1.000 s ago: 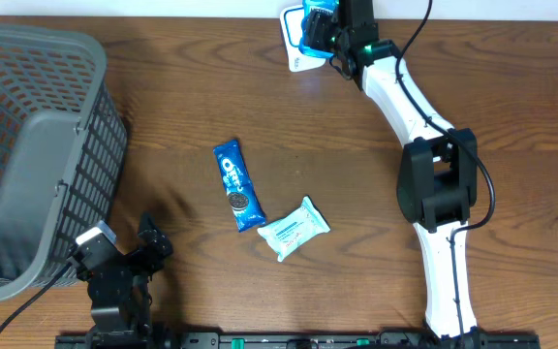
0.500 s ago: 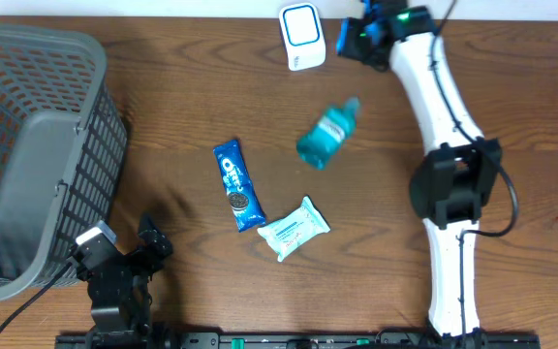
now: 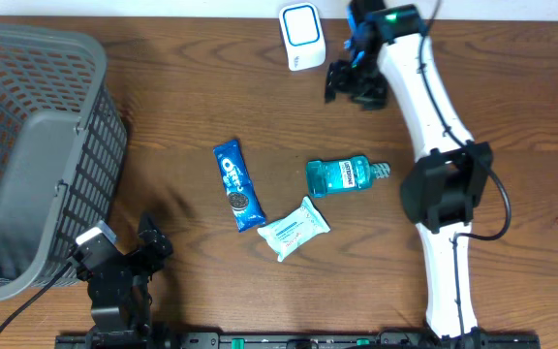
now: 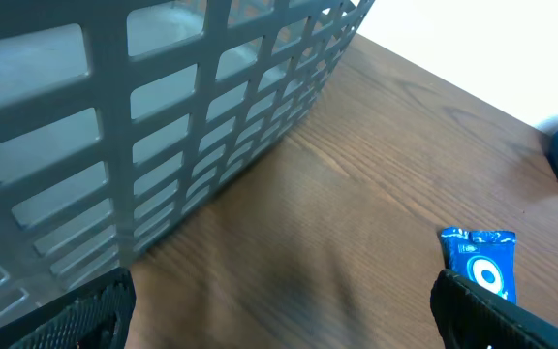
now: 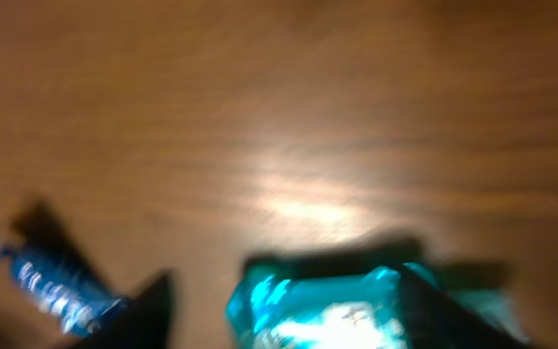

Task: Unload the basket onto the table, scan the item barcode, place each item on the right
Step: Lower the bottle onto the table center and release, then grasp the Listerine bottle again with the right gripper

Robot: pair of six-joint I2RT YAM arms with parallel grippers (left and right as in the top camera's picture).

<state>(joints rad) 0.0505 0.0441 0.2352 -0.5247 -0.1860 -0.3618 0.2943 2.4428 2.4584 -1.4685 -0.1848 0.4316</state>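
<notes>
Your mouthwash bottle point(image 3: 337, 177) lies on its side on the worktop point(image 3: 192, 87), well apart from the white scanner point(image 3: 301, 37), on the side toward the arm bases, its cap pointing right. The right tool point(image 3: 352, 87) hangs just right of the scanner, fingers spread and holding nothing (its wrist view is blurred). The left tool point(image 3: 122, 240) sits far from the scanner, beside the grey basket point(image 3: 27, 145), fingers point(image 4: 85, 310) spread wide. A blue biscuit pack point(image 3: 238, 184) and a wipes pack point(image 3: 294, 229) lie near the bottle
</notes>
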